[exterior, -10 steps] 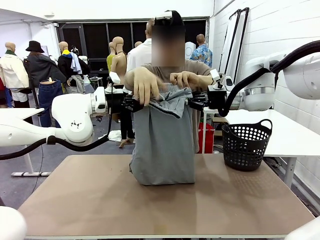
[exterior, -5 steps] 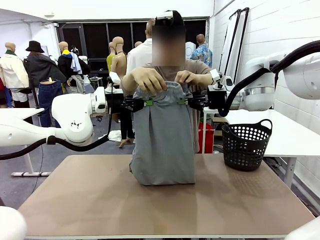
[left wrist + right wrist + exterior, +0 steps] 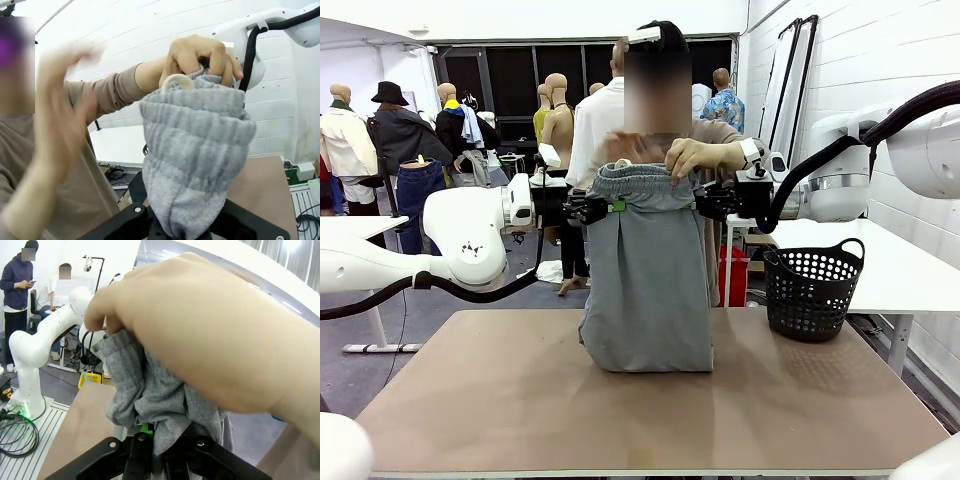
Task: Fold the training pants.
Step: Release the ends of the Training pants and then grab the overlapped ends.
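Front view: hand [image 3: 692, 157] atop training pants [image 3: 648, 290]

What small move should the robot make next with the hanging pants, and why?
Probably lower the waistband down onto the table once the person's hand lets go: left hand and right hand pinch the training pants upright, bottom resting there.

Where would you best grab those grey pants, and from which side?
By the gathered waistband, at its two ends, coming in level from either side. The pants hang from it onto the table, and its thick elastic should resist slipping. The left end effector and right end effector clamp just under it.
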Robot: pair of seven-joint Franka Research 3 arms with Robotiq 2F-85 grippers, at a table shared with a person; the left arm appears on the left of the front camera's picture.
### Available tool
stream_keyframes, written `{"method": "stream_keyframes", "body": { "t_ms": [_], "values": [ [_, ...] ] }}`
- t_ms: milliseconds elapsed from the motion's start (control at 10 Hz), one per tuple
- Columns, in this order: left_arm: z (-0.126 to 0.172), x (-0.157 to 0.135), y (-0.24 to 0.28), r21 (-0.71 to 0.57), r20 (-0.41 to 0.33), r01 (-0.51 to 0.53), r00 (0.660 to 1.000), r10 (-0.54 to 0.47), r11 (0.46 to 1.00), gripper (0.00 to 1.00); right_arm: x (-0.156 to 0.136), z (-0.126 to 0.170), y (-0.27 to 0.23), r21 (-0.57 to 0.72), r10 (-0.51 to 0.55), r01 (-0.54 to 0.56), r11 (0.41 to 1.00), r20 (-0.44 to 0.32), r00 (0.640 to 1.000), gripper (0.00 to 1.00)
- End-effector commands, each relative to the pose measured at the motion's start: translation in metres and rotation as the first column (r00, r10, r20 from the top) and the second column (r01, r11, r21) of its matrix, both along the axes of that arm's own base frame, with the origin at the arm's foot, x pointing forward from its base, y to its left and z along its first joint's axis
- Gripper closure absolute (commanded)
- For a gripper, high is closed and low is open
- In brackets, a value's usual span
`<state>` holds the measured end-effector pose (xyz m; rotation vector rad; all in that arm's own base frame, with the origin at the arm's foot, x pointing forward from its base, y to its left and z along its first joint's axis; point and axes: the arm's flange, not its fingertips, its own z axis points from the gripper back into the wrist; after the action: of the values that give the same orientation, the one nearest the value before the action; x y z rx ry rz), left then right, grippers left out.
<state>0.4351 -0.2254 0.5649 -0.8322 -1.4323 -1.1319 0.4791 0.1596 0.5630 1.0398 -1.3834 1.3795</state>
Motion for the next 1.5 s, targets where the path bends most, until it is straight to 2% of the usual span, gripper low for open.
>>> {"method": "stream_keyframes", "body": {
  "t_ms": [0, 1400],
  "values": [
    [0.0008, -0.0009, -0.002, -0.01, 0.003, -0.019, 1.0, 0.019, 1.0, 1.0, -0.0008, 0.002, 0.0006, 0.004, -0.001, 0.001, 1.0, 0.0, 1.0, 1.0],
    [0.0008, -0.0009, -0.002, -0.01, 0.003, -0.019, 1.0, 0.019, 1.0, 1.0, -0.0008, 0.002, 0.0006, 0.004, -0.001, 0.001, 1.0, 0.0, 1.0, 1.0]
  ]
}}
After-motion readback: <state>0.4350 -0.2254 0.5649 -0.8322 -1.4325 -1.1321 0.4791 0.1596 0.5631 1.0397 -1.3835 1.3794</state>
